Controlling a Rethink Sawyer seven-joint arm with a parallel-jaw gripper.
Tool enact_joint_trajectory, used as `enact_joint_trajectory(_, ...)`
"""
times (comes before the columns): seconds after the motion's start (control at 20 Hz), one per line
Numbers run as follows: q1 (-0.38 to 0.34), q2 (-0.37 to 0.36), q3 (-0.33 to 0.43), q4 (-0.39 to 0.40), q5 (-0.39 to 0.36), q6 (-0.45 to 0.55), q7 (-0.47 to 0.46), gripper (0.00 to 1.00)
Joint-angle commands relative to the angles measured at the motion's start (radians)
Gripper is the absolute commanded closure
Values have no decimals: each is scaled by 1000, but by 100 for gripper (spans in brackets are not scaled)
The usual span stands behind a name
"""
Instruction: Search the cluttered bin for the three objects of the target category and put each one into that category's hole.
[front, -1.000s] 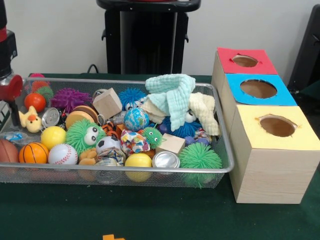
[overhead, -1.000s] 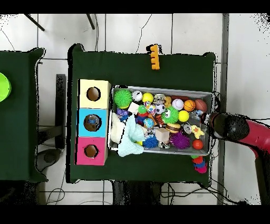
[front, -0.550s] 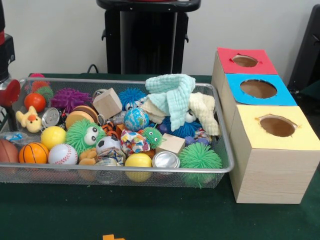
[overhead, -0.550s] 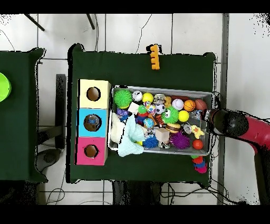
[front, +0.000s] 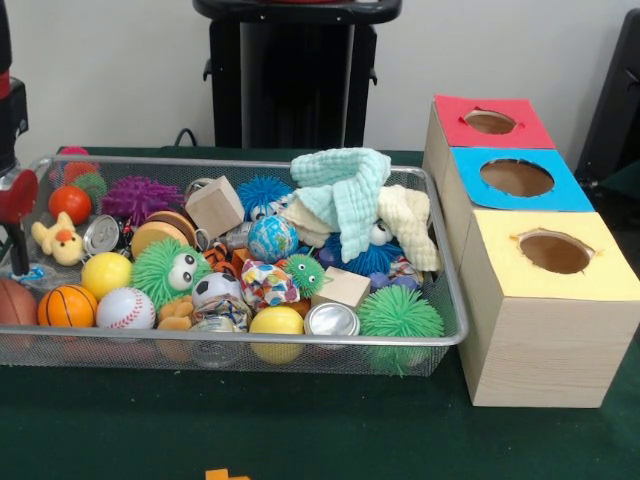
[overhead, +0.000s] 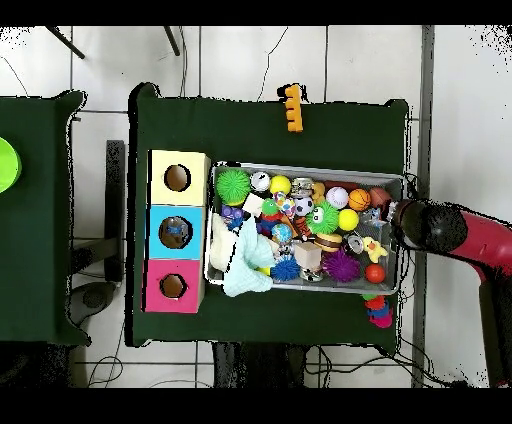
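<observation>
A wire mesh bin (front: 250, 339) (overhead: 300, 167) holds several balls, spiky toys, wooden blocks, cans and cloths. Beside it stand three boxes with holes on top: red (front: 455, 118) (overhead: 155, 286), blue (front: 470, 165) (overhead: 155, 232) and yellow (front: 500, 235) (overhead: 158, 178). My gripper (front: 16, 255) (overhead: 398, 225) hangs low over the bin's end farthest from the boxes, next to a yellow duck toy (front: 58, 240) (overhead: 372, 246) and above a brown basketball (front: 14, 301). The picture's edge cuts off most of the gripper in the front view, and from overhead the arm hides it.
A small orange piece (front: 222, 474) (overhead: 291, 107) lies on the green cloth outside the bin. Spiky toys (overhead: 378, 312) sit just outside the bin's corner near the arm. A pale green cloth (front: 345, 185) is heaped at the box end.
The gripper has shifted slightly toward the basketball corner. Nothing in the bin has moved.
</observation>
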Motion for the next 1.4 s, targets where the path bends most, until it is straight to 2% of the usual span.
enact_joint_trajectory(0.05,-9,243,18,7,-195,-251,-170,0)
enact_joint_trajectory(0.25,-8,238,22,19,-232,-281,-200,0)
enact_joint_trajectory(0.5,-29,249,46,29,-232,-253,-243,0)
enact_joint_trajectory(0.95,-36,248,62,23,-221,-206,-259,0)
enact_joint_trajectory(1.25,-21,213,22,73,-198,-191,-181,0)
enact_joint_trajectory(1.4,-21,201,15,87,-185,-165,-179,0)
